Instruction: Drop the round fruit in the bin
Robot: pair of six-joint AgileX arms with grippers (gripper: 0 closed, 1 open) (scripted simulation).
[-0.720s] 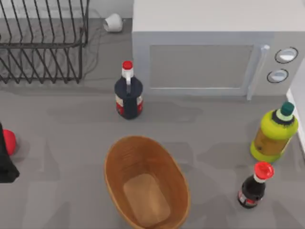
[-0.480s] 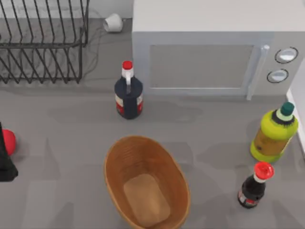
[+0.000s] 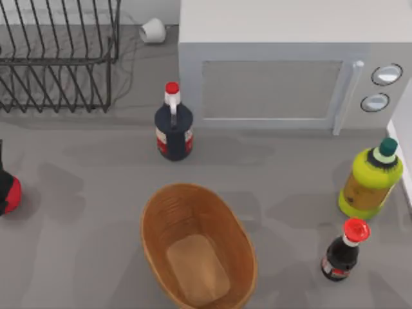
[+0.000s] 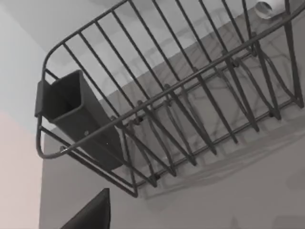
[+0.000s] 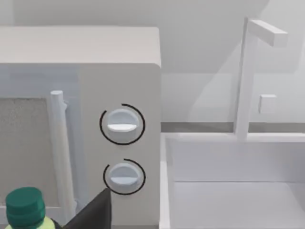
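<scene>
The round fruit point(image 3: 8, 195) sits at the counter's left edge, with a dark part of my left claw (fingers' state I cannot tell) against it. The woven bin point(image 3: 197, 245) stands near the front edge, well apart.

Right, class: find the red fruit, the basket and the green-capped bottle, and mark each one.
Red fruit point(image 3: 9, 195): top view, on its visible red side at the table's left edge.
Basket point(image 3: 153, 222): top view, on its ribbed left wall.
Green-capped bottle point(image 3: 369, 183): top view, on its yellow-green body.
</scene>
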